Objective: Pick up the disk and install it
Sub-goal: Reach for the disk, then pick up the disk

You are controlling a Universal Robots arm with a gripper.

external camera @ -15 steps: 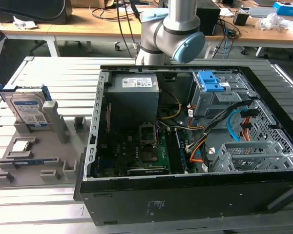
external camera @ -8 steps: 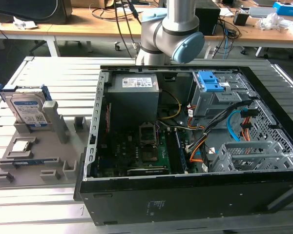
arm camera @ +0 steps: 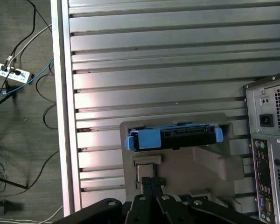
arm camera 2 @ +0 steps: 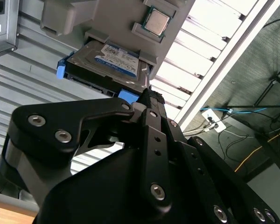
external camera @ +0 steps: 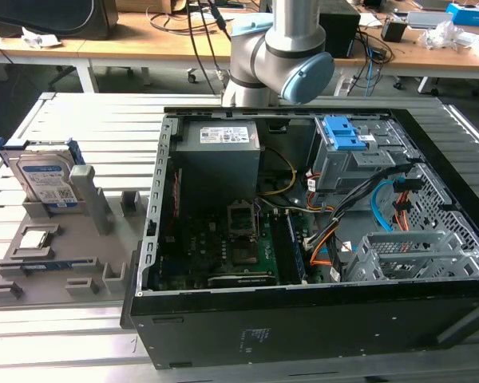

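In the exterior view, the disk (external camera: 44, 182) stands on edge in its holder (external camera: 64, 247) on the counter (external camera: 80, 112), at the exterior view's left, beside the open case (external camera: 319, 319). Neither pick-up nor install is done.

In the second wrist view, the end effector (arm camera 2: 147, 95) hangs near the disk's blue frame (a chip (arm camera 2: 155, 21) lies beyond).

In the first wrist view, the end effector (arm camera: 151, 183) is pressed together, pinching nothing. Bare counter slats lie open around the holder, and the case flanks one side.
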